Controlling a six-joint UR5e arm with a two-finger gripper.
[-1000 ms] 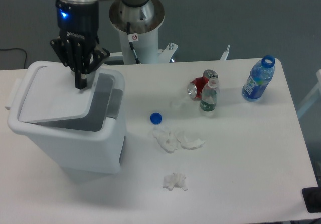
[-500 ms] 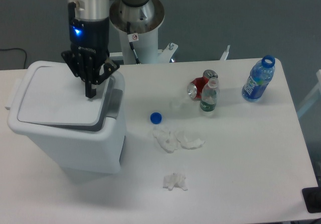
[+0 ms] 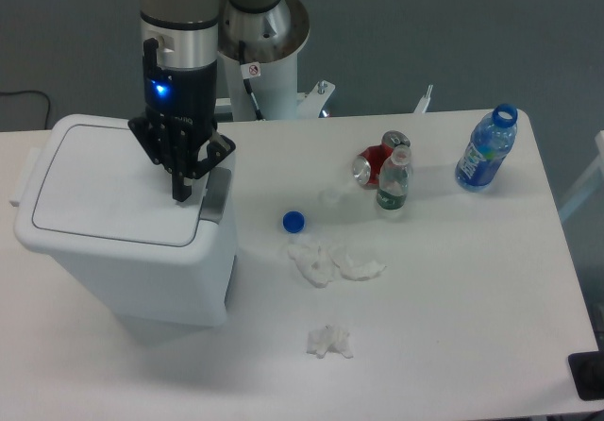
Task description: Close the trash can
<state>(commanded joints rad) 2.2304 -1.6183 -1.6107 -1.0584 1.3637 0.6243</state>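
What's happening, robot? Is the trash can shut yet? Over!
Gripper shut, tips pressing on the lid near its right edge. Trash can lid lying flat, looks closed. Nothing in the way; blue cap and tissues sit apart. Over.

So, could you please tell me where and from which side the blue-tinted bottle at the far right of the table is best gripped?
Probably around the body of the blue bottle, coming in from the side, from its right or front, where the table is bare. It stands upright and uncapped, so its open neck offers the jaws little hold. The can and small bottle stand apart to its left.
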